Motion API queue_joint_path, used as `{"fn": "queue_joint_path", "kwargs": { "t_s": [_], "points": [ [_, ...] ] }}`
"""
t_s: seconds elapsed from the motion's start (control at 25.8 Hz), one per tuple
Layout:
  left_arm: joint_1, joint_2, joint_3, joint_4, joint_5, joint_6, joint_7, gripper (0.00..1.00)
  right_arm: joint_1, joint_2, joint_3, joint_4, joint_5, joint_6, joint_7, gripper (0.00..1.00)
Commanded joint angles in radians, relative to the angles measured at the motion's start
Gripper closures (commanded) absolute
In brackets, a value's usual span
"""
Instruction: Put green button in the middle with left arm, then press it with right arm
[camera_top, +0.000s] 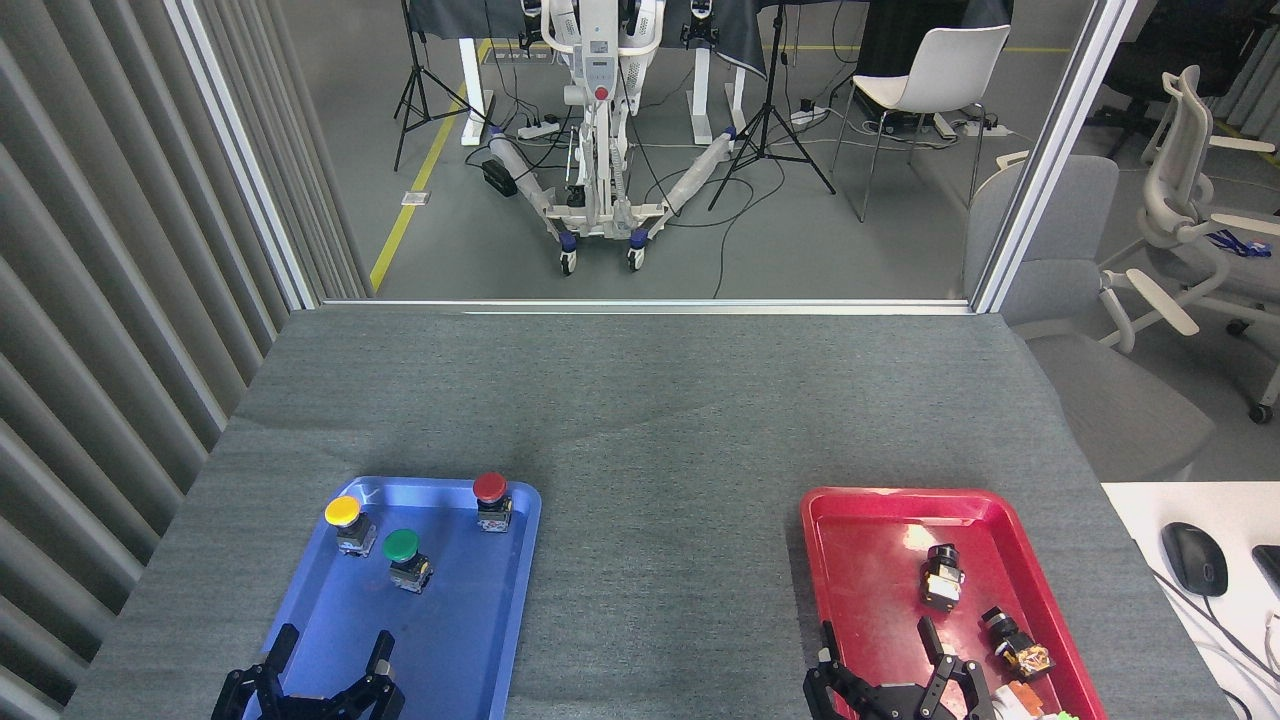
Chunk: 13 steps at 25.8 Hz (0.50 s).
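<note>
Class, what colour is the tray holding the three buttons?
Blue. The tray shows best in the head view, the only view given.
</note>
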Motion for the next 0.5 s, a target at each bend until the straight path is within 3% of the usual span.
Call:
{"fn": "queue_joint_path", "kwargs": {
  "t_s": [0.0,0.47],
  "points": [
    [-0.003,0.002,0.001,0.015,-0.001,-0.004,-0.004,0.01,-0.002,0.007,-0.001,0.004,0.005,-0.006,-0.002,0.00],
    [-0.031,0.024,0.000,0.068,-0.004,-0.008,-0.007,0.02,-0.009,0.014,-0.007,0.006,0.005,-0.009,-0.026,0.00]
  ]
}}
